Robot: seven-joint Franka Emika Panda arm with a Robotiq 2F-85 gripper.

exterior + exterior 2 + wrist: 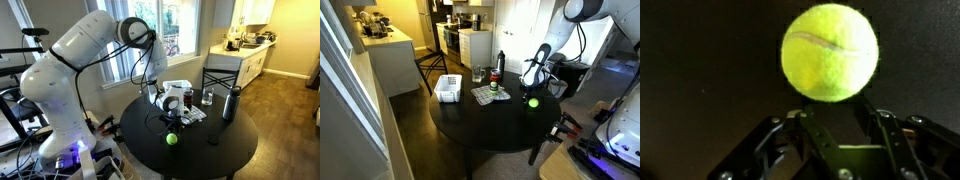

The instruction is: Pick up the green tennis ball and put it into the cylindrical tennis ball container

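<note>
— How is the pincer (pixel 840 128) now?
— In the wrist view its two black fingers (pixel 808 135) are apart, and nothing is between them. The small bright yellow-green fuzzy tennis ball (pixel 830 52) lies just beyond the fingertips, on the round black desk (pixel 215 160).
— Which step is this, then?
— I judge it is the approach, before the grasp. The ball is not yet lifted.
— What does the next move need?
— The pincer should go forward until one finger stands on each side of the ball, then close. After this it must carry the ball to the short dark reddish cylindrical container (pixel 190 98), which stands near, further back on the desk
</note>
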